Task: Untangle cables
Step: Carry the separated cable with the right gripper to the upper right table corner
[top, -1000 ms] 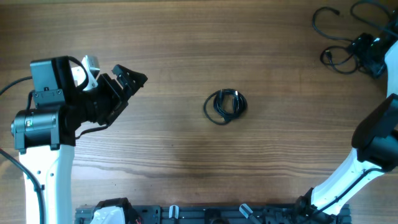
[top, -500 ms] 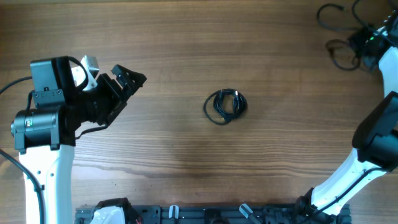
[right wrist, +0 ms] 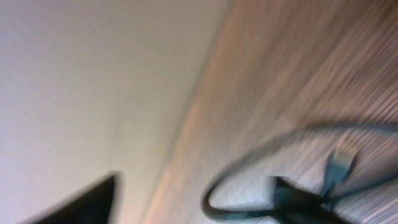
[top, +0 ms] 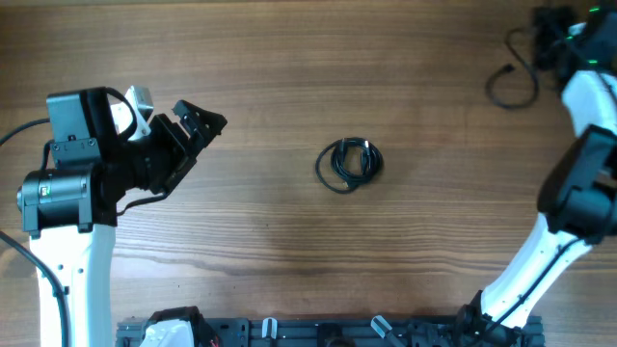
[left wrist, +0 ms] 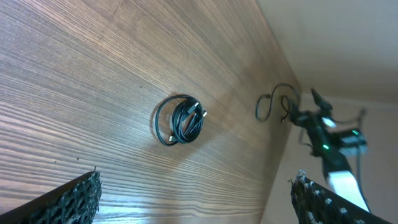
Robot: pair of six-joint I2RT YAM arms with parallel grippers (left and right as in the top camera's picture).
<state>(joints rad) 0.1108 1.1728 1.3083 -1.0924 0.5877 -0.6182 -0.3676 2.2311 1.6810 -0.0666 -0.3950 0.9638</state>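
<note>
A small coiled bundle of thin black cables lies at the table's middle; it also shows in the left wrist view. A loose black cable loop lies at the far right back, running up to my right gripper. In the blurred right wrist view the loose cable curves between the spread fingers of my right gripper and meets the right finger. My left gripper is open and empty, well left of the coil; its fingertips frame the left wrist view.
The wooden table's back right edge is close to my right gripper. A black rail with clips runs along the front edge. Thicker black wires hang by the left arm's base.
My right gripper has moved toward the back right corner. The loose cables have shifted with it, leaving one loop in view. The coil and the left arm have not moved.
</note>
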